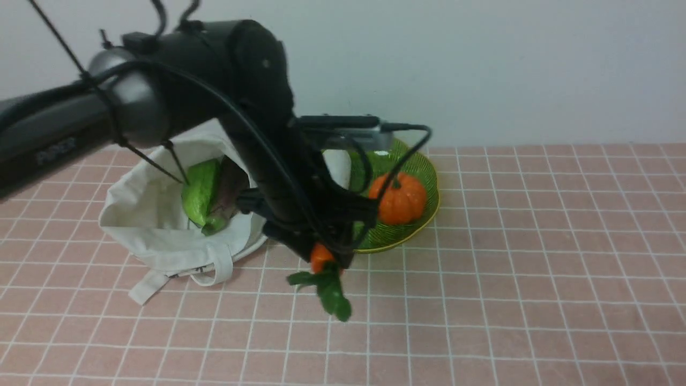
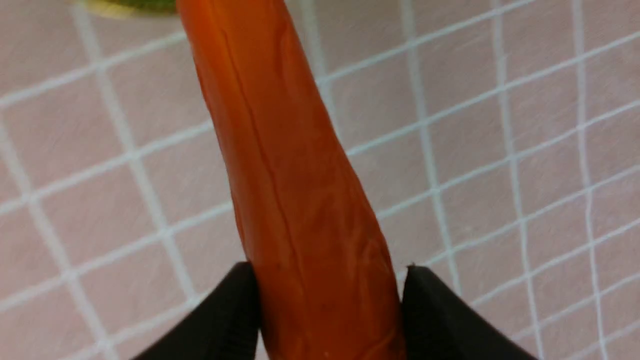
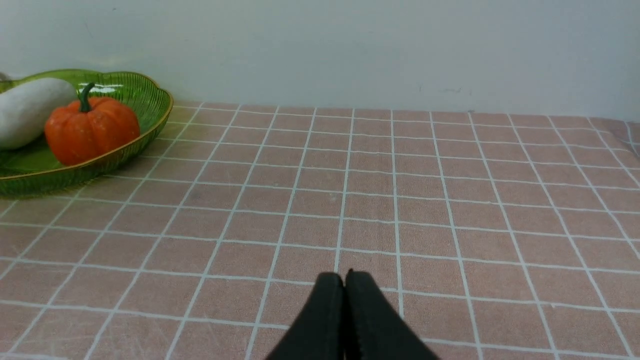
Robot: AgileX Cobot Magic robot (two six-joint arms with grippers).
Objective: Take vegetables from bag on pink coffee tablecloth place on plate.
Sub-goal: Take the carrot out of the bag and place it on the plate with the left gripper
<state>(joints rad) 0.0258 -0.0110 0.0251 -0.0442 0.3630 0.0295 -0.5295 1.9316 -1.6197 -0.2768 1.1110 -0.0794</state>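
One carrot (image 2: 300, 175) pinched in my left gripper (image 2: 328, 267), tip pointing at the plate (image 1: 435, 203) just upper right of it in front view; right gripper (image 3: 345, 280) pressed together

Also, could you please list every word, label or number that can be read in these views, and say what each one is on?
Nothing here can be read outright.
On the left arm: pale lettering on its black link, too blurred to read.
On the bag: small dark print at the hem near the strap, too small to read.
On the carrot, plate and tablecloth: no writing visible.
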